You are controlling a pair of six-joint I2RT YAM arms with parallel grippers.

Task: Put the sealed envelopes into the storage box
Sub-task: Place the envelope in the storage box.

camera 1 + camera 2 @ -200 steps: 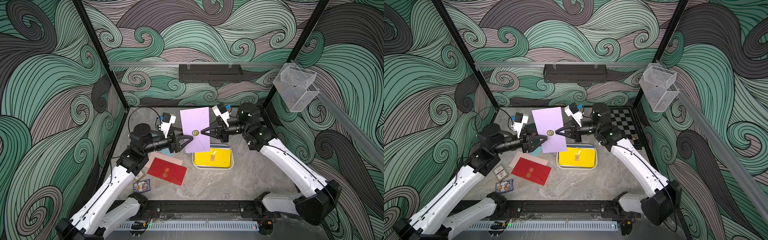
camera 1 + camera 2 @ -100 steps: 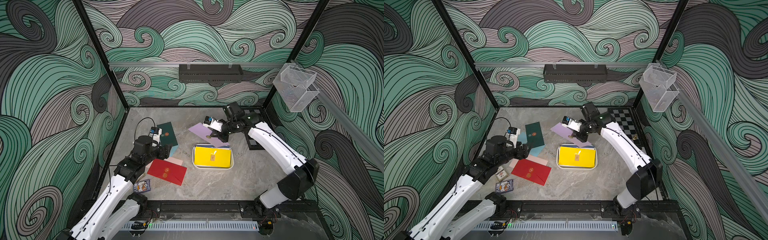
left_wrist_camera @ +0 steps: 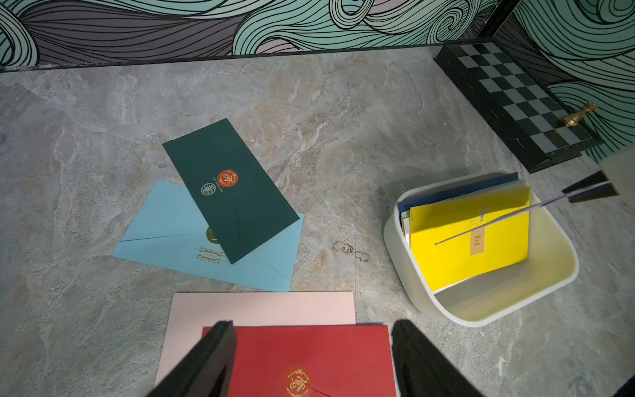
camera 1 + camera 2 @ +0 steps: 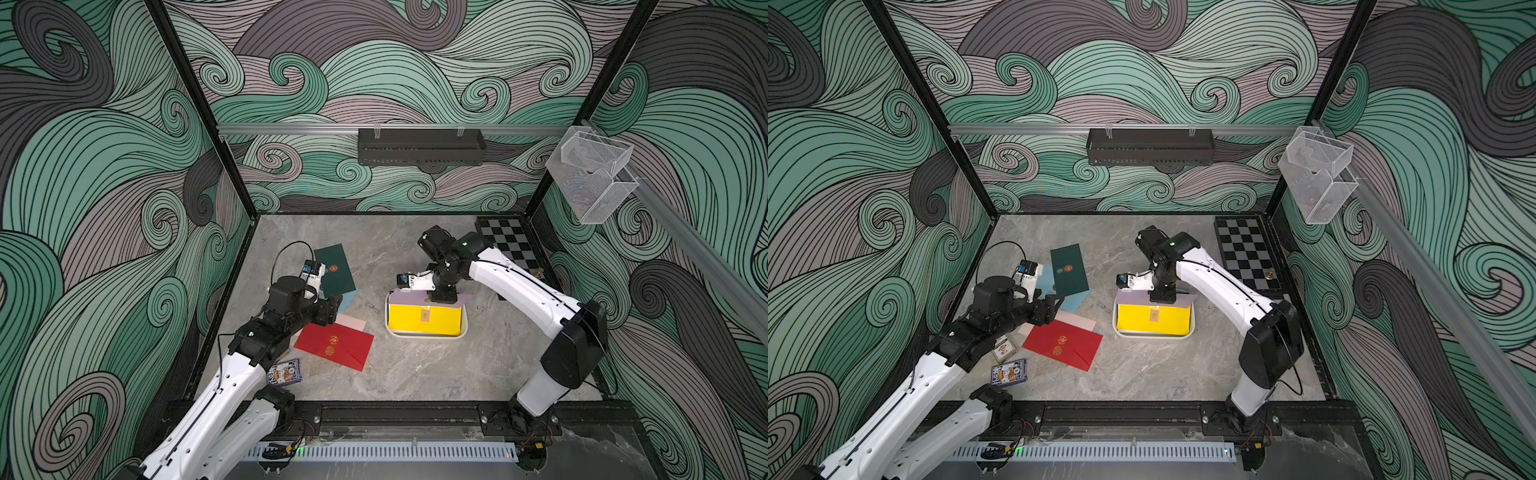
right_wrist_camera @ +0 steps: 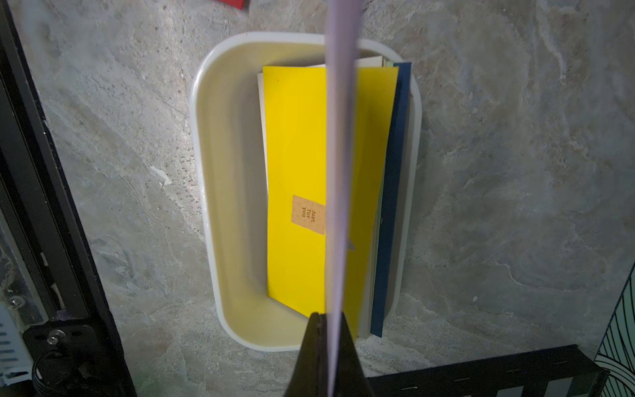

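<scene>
the right end effector (image 5: 326, 321) is pressed together on the lilac envelope (image 5: 340, 137), holding it on edge above the storage box (image 5: 206, 172) and over the yellow envelope (image 5: 295, 137) leaning inside. if released high or tilted, the thin sheet could catch the rim and slide onto the surface (image 5: 515, 172). the left end effector (image 3: 311, 326) hangs spread and empty above the red envelope (image 3: 309, 354).

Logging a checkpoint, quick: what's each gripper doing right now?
Left gripper: open, empty, above the red envelope.
Right gripper: shut on the lilac envelope, over the storage box.
</scene>
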